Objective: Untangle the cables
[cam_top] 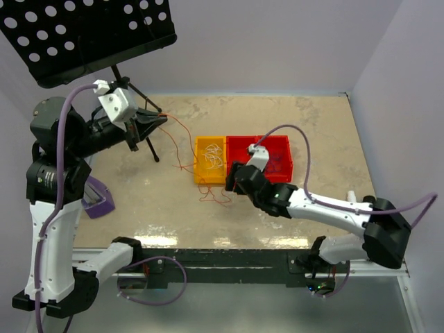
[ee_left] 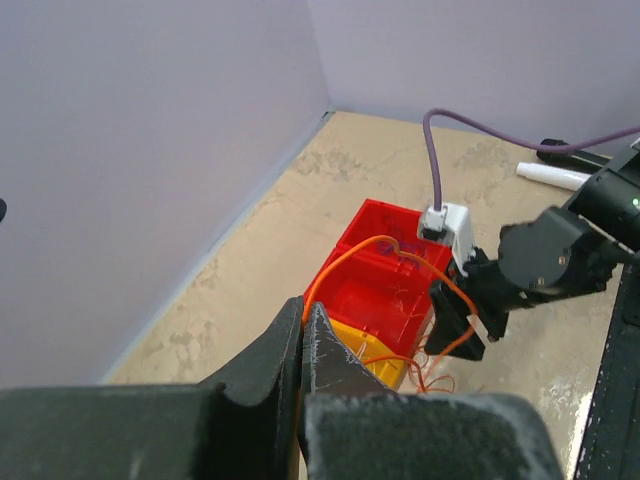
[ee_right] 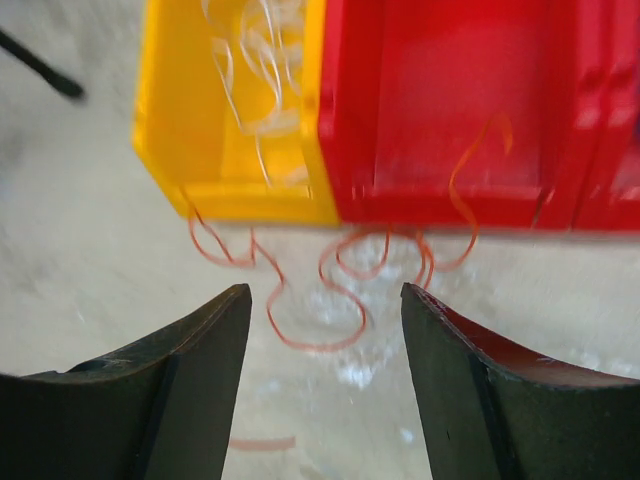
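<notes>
My left gripper (cam_top: 161, 116) is raised at the back left and shut on a red-orange cable (cam_top: 182, 142). In the left wrist view the cable (ee_left: 345, 258) leaves the closed fingertips (ee_left: 318, 330) and arcs over the bins. Its other end lies in loose coils (ee_right: 310, 325) on the table in front of the yellow bin (cam_top: 199, 161) and the red bin (cam_top: 284, 161). My right gripper (ee_right: 325, 295) stands open just above those coils, touching nothing. White cables (ee_right: 255, 70) lie bunched in the yellow bin. A faint purple strand (ee_left: 412, 257) shows in the red bin.
A black perforated music stand (cam_top: 83, 35) hangs over the back left, its tripod leg (cam_top: 151, 146) reaching the table near the left gripper. A purple object (cam_top: 98, 199) lies at the left edge. A white tube (ee_left: 550, 175) lies near the right arm's base.
</notes>
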